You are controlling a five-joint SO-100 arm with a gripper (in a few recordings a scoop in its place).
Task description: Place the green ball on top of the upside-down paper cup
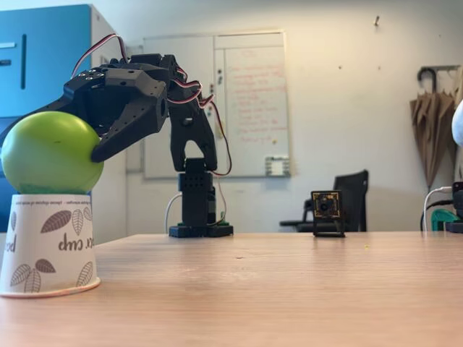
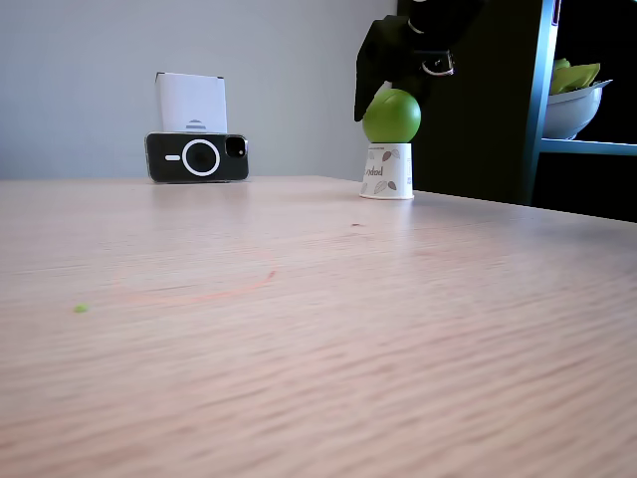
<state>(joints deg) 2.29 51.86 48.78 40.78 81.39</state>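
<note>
Arm bowed, jaws (image 1: 72, 137) around green ball (image 1: 51, 153)

The upside-down paper cup (image 1: 49, 244) is cut off at the left edge in a fixed view, its lettering partly lost; whiteboard (image 1: 249, 101) writing is blurred.

Ball (image 1: 49, 153) on cup (image 1: 49, 246), gripper (image 1: 51, 126) around it.
The green ball sits on the upturned cup at the table's (image 1: 275, 289) left edge; black jaws straddle the ball, one touching its right side.
</note>
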